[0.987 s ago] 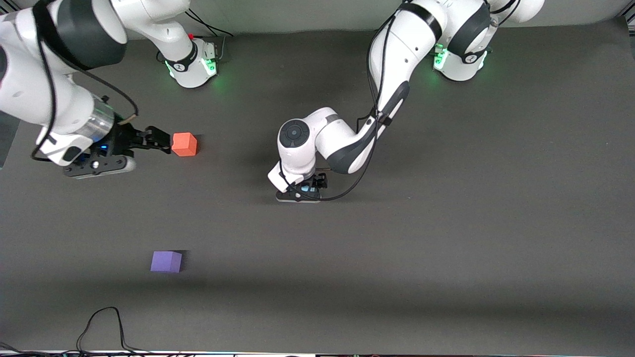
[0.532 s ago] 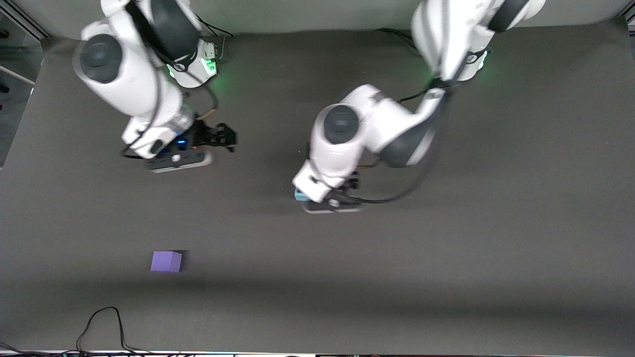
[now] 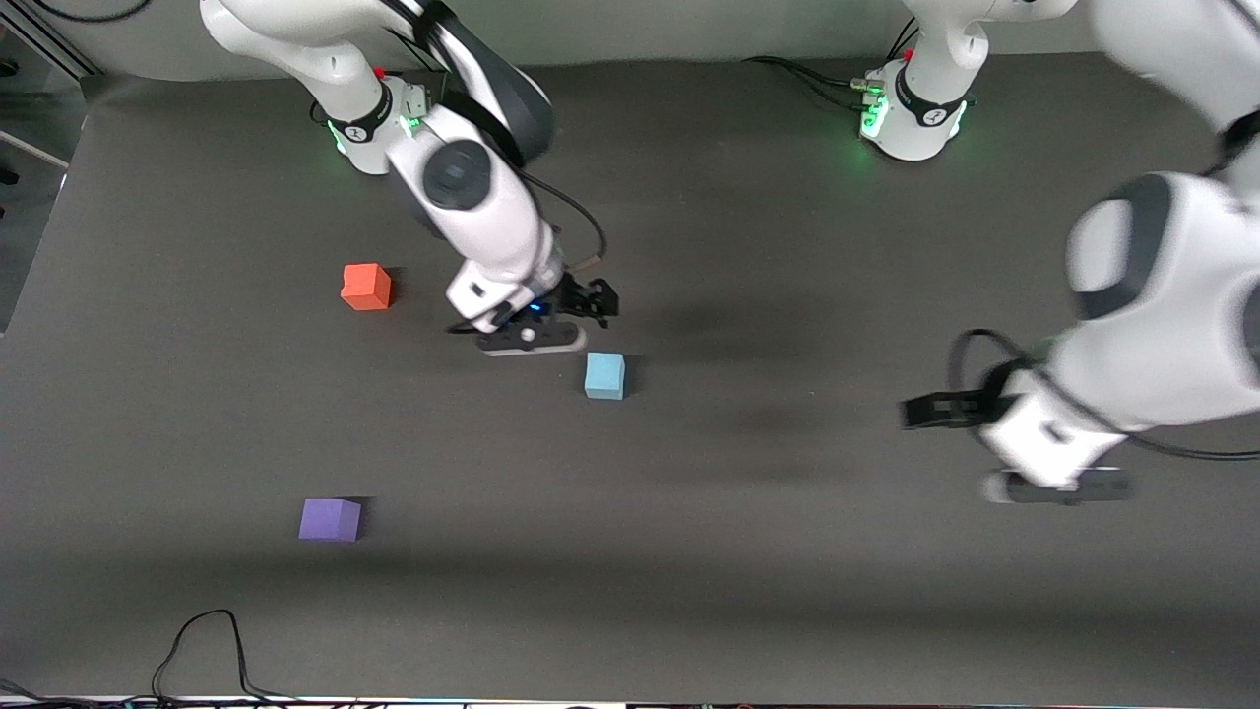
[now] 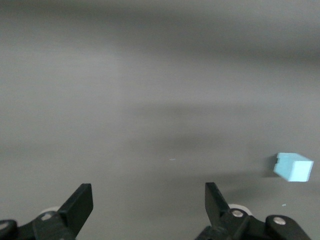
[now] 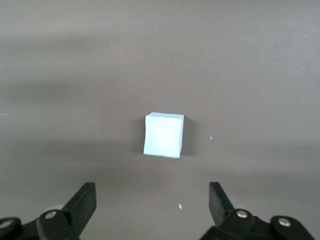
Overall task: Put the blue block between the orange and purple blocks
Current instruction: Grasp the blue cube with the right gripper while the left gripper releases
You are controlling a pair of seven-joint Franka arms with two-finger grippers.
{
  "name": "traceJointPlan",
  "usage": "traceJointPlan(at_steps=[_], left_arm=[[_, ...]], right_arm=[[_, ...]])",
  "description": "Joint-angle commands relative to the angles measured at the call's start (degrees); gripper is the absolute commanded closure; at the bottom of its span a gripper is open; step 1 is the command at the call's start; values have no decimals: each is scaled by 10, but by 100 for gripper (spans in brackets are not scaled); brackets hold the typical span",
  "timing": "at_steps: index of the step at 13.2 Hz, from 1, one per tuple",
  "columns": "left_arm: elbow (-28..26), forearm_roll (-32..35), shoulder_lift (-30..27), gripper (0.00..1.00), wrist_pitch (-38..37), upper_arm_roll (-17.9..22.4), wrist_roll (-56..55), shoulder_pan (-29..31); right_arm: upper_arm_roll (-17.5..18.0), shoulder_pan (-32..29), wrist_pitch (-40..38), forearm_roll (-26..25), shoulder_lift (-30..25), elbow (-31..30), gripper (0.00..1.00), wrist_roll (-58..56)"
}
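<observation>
The blue block sits on the dark table mid-way along it. The orange block and the purple block lie toward the right arm's end, the purple one nearer the camera. My right gripper is open and empty over the table just beside the blue block. The right wrist view shows the block ahead of my open right gripper. My left gripper is open and empty over bare table toward the left arm's end. Its wrist view shows my open left gripper and the block off to one side.
A black cable loops on the table near its front edge, close to the purple block. The two arm bases stand along the back edge.
My left gripper has left the blue block on the table and swung away toward its own end. My right gripper has moved from beside the orange block to beside the blue block.
</observation>
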Motion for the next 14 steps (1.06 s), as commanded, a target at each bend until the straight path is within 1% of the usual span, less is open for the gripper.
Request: traceJointPlan(at_steps=[1,2,4,7,8,10,11,12,13,14], left_arm=[[-65,55,-77,0,-7,-4,50,40],[-74,68,-91,0,-7,-4,59,45],[-80,77,-107,0,-8,-4,82,62],[-89,83,-137,0,-26,-4,93,64],[-110,86,-157,0,-25,-4,99,64],[-186,87,-210,0,15,-4,98,64],[-224,87,-234,0,36,-4,98,64],[-247,87,-249,0,47,-4,98,64],[-250,87,-251,0,45,-4,98,63],[-250,86,-254,0,44,-4,98,61]], right_arm=[[3,10,38,-73,78,17,0,78],[3,10,49,-89,99,19,0,89],[3,11,70,-97,124,19,0,112],[3,11,118,-110,158,19,0,129],[3,11,125,-126,164,20,0,139],[3,11,125,-162,175,19,2,164],[3,11,125,-173,178,18,11,168],[3,11,125,-176,182,18,33,169],[3,11,125,-177,182,18,50,168],[2,10,125,-177,181,18,59,166]])
